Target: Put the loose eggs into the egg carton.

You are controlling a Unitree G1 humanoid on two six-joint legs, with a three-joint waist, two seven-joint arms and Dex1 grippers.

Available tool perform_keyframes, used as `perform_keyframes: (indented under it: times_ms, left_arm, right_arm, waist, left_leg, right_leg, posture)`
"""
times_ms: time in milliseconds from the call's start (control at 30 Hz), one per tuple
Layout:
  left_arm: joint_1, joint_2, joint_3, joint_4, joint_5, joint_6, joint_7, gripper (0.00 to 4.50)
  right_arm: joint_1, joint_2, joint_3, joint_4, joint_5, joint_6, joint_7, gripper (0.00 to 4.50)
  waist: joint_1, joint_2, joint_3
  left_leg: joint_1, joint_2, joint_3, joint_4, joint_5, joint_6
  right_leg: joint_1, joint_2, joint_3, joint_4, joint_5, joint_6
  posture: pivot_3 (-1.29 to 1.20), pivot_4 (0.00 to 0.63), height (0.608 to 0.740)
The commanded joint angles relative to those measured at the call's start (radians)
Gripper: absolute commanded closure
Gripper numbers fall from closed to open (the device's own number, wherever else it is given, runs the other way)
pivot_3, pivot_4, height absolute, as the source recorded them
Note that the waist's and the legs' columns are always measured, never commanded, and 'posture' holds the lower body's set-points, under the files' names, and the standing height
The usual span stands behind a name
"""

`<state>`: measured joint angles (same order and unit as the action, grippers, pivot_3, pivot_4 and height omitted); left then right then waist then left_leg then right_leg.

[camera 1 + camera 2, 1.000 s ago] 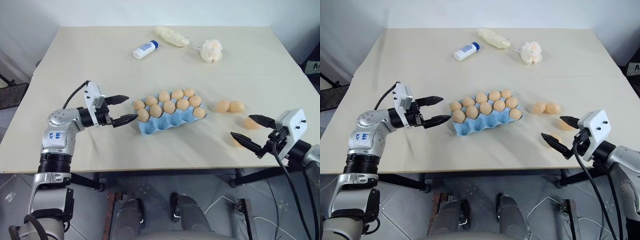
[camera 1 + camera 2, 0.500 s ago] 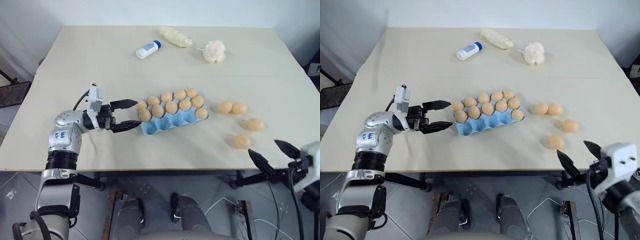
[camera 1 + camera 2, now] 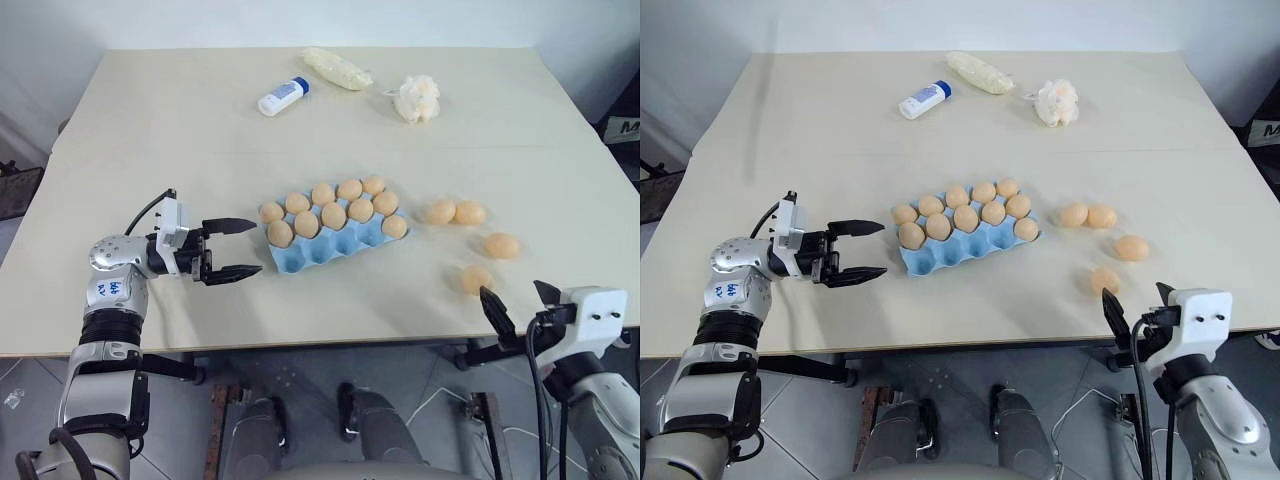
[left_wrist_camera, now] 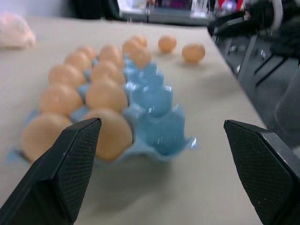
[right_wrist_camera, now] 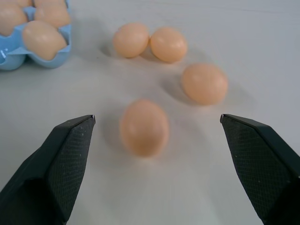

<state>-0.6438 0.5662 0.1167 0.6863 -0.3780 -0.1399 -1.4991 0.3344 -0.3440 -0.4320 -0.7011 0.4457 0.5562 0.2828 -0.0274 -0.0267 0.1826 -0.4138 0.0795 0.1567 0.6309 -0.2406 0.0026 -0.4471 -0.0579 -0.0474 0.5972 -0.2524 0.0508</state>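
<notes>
Counter (image 3: pixel 180 120): pale beige top. At its far edge, a white bottle (image 3: pixel 279 98) with blue cap, lying on its side; just beside it a cream-coloured packet (image 3: pixel 337 69); near that, a fluffy white-yellow clump (image 3: pixel 417 99).

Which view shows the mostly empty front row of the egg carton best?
The left wrist view: the egg carton is close, with its bare blue cups facing the camera. The head views show the whole egg carton from above, front row mostly empty but small. The right wrist view catches just one corner.
</notes>
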Motion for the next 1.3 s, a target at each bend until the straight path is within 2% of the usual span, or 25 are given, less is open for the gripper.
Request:
perform_keyframes:
  times_ms: [33, 300, 633, 867, 967, 1167, 1233, 1300]
  left_arm:
    - [-0.001, 0.012, -0.001, 0.006, 0.009, -0.017, -0.012, 0.03]
    - [-0.029, -0.018, 0.006, 0.034, -0.021, -0.058, -0.056, 0.03]
    - [-0.060, -0.034, 0.003, 0.046, -0.023, -0.068, -0.049, 0.03]
    - [-0.065, -0.029, 0.007, 0.044, -0.030, -0.064, -0.052, 0.03]
    - [-0.064, -0.026, 0.009, 0.040, -0.034, -0.059, -0.054, 0.00]
    - [-0.061, -0.027, 0.012, 0.031, -0.043, -0.051, -0.053, 0.00]
    - [-0.054, -0.027, 0.011, 0.023, -0.047, -0.047, -0.053, 0.00]
    - [-0.051, -0.026, 0.012, 0.019, -0.051, -0.045, -0.054, 0.00]
  right_arm:
    - [-0.048, -0.020, 0.018, 0.041, -0.017, 0.012, -0.017, 0.00]
    - [-0.185, -0.058, 0.057, 0.190, -0.063, 0.005, -0.014, 0.00]
    - [-0.246, -0.054, 0.131, 0.229, -0.059, 0.065, -0.003, 0.00]
    - [-0.300, -0.038, 0.164, 0.258, -0.071, 0.143, -0.050, 0.00]
    - [-0.306, -0.021, 0.157, 0.250, -0.055, 0.175, -0.060, 0.57]
    - [-0.317, -0.018, 0.157, 0.243, -0.049, 0.204, -0.058, 2.64]
    - [-0.319, -0.019, 0.156, 0.240, -0.049, 0.208, -0.058, 2.88]
    - [-0.325, -0.021, 0.153, 0.235, -0.049, 0.213, -0.058, 2.89]
  waist:
    - [0.000, 0.000, 0.000]
    - [0.000, 0.000, 0.000]
    - [-0.002, 0.000, 0.000]
    - [-0.002, 0.000, 0.000]
    - [-0.001, 0.000, 0.000]
    - [-0.002, 0.000, 0.000]
    - [-0.002, 0.000, 0.000]
    - [-0.002, 0.000, 0.000]
  left_leg:
    - [0.001, 0.000, 0.000, 0.000, 0.000, 0.000]
    - [0.006, 0.000, -0.002, 0.003, 0.000, 0.000]
    - [0.007, 0.000, -0.001, 0.004, 0.001, 0.000]
    - [0.007, 0.000, -0.001, 0.005, 0.001, 0.000]
    - [0.007, 0.000, -0.001, 0.005, 0.001, 0.000]
    - [0.007, 0.000, -0.001, 0.005, 0.001, 0.000]
    - [0.007, 0.000, -0.001, 0.005, 0.001, 0.000]
    - [0.007, 0.000, -0.001, 0.005, 0.001, 0.000]
  right_leg:
    - [0.000, 0.000, 0.000, 0.002, -0.001, 0.000]
    - [0.003, 0.000, -0.001, 0.010, -0.003, -0.002]
    - [0.003, 0.001, 0.000, 0.013, -0.004, -0.002]
    - [0.002, 0.002, 0.000, 0.014, -0.004, -0.002]
    - [0.002, 0.002, 0.000, 0.014, -0.004, -0.002]
    - [0.002, 0.002, 0.000, 0.014, -0.004, -0.002]
    - [0.002, 0.002, 0.000, 0.014, -0.004, -0.002]
    - [0.002, 0.002, 0.000, 0.014, -0.004, -0.002]
  posture:
    - [0.00, 0.150, 0.740]
    - [0.00, 0.150, 0.740]
    - [0.00, 0.150, 0.740]
    - [0.00, 0.150, 0.740]
    - [0.00, 0.150, 0.740]
    - [0.00, 0.150, 0.740]
    - [0.00, 0.150, 0.740]
    - [0.00, 0.150, 0.740]
